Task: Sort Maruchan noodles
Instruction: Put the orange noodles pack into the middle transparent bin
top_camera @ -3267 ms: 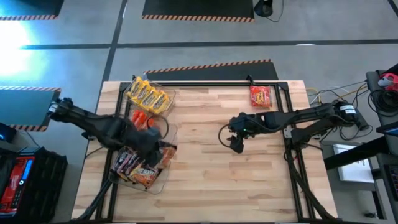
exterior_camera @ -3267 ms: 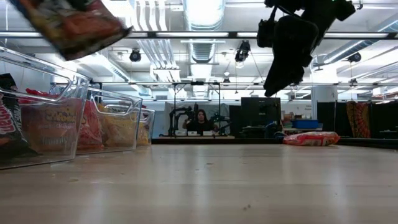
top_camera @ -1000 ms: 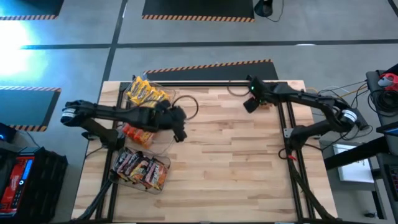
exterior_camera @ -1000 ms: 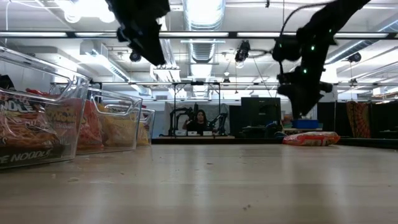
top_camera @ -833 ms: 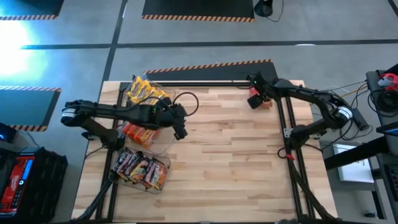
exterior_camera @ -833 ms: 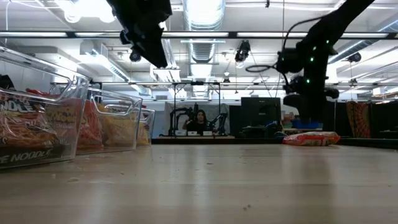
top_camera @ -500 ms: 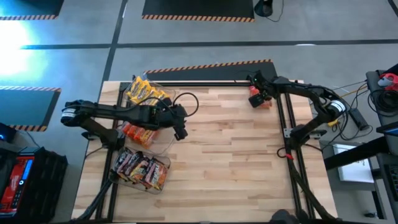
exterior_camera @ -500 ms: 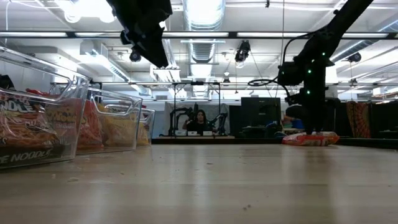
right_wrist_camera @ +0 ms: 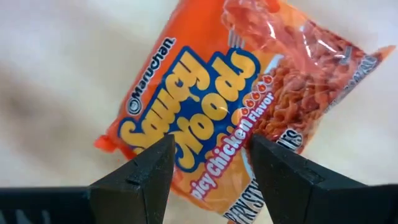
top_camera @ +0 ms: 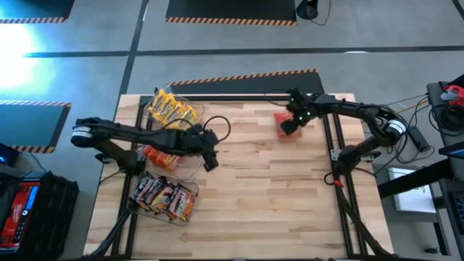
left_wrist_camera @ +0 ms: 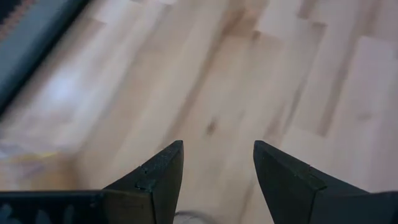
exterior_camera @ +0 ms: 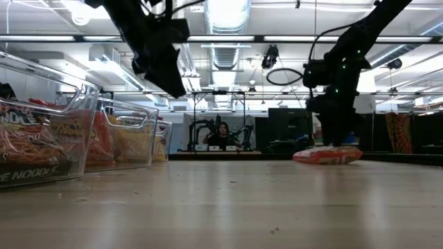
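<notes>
An orange-red Maruchan packet lies flat on the table toward its far right, label up. My right gripper is over it, open, one finger over each side of the label. My left gripper is open and holds nothing. It hangs above bare wood just right of the middle bin. Three clear bins on the left side hold yellow packets, orange-red packets and dark packets. My right gripper comes at the packet from above, pointing down, its open fingers on the packet's top face near the label's middle. The packet lies flat on the table. The fingertips hide the exact places of contact.
The arms' black frame rails run along the table's far edge and right side. The wood between the bins and the packet is bare. In the low view, the bins stand at the left, and a person sits far behind.
My right gripper has come down onto the packet at the far right corner. It has then moved toward the table's left and near edge, and the packet has slid along the table with it. My left gripper has sunk a little, still open.
</notes>
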Controlling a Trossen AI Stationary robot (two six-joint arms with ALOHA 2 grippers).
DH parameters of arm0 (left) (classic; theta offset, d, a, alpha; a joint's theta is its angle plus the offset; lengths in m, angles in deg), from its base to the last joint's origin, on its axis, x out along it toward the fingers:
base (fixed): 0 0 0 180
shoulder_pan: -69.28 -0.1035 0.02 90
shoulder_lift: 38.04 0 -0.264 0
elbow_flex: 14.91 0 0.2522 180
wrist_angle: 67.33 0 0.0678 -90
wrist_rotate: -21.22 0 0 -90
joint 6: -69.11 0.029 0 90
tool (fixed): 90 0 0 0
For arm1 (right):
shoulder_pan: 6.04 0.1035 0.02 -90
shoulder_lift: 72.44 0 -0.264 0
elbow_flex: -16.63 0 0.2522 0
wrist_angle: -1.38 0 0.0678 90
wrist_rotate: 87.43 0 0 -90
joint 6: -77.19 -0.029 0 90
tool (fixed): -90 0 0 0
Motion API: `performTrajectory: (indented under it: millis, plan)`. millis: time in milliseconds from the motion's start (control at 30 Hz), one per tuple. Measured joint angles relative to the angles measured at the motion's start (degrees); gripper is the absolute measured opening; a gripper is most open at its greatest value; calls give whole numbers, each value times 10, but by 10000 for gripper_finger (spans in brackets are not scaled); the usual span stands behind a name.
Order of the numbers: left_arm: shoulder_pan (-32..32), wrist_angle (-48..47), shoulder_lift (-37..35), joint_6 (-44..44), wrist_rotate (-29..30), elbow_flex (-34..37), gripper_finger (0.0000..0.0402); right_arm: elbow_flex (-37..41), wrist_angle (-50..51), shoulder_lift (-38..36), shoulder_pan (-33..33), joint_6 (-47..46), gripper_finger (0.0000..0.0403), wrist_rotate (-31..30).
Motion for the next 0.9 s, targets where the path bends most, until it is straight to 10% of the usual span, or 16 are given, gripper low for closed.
performTrajectory:
  millis: [467, 900]
  plan:
    - [-1, 244, 0, 5, -72, 124, 178, 3, -116, -60, 223, -106, 198, 176]
    - [0, 360, 0, 39, -104, 154, 178, 12, -112, -82, 357, -169, 198, 21]
